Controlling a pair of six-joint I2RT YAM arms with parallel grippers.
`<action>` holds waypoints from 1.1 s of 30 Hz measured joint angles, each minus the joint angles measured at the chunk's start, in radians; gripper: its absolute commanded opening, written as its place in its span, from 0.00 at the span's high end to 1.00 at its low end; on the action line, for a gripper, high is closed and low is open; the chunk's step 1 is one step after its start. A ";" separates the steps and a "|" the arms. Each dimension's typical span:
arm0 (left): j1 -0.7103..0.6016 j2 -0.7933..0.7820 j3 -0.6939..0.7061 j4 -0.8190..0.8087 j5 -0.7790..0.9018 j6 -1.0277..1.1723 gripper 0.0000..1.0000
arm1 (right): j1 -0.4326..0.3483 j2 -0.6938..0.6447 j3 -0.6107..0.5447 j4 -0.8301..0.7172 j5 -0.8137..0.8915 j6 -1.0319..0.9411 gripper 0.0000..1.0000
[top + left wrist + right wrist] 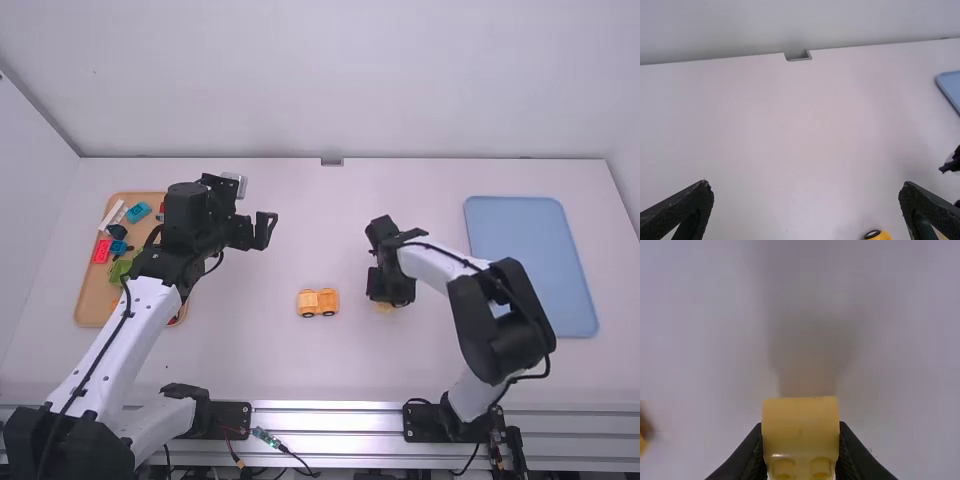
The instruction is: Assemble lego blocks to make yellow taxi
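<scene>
Clamped between the fingers of the right gripper (386,301), close to its wrist camera, is a yellow block (800,427) with round studs on one side. That gripper points down over the table, a little right of its middle. Its arm rises from the near right, bends at a black elbow and runs back leftward through a white link. From the high view, the gripper covers most of the block, and I cannot tell whether the block touches the table.

Just left of it, the yellow car assembly (318,302) stands on dark wheels, between the two grippers and nearer than the left one. In the left wrist view the assembly is cut off, only a wheel and a bit of yellow showing.

The left gripper (253,230) hangs left of the middle, aimed rightward, fingers wide apart with nothing between them. Its arm stretches from the near left toward the far side, its black wrist hiding part of a wooden tray (90,306).

Inside that tray lie a turquoise block (139,212), a white bar (113,216), a red block (102,251) and a green block (119,270), among partly hidden pieces. A blue tray (530,260) lies flat at the right.
</scene>
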 measured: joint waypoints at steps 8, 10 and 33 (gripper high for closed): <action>0.000 0.000 0.000 0.000 -0.056 0.000 0.01 | 0.014 0.005 0.003 0.004 0.003 0.268 1.00; 0.000 0.000 0.000 0.000 -0.066 0.000 0.01 | 0.011 0.005 0.003 -0.010 0.003 0.418 1.00; 0.000 0.000 0.000 0.000 -0.071 -0.026 0.01 | 0.021 0.005 0.003 0.051 -0.051 1.287 1.00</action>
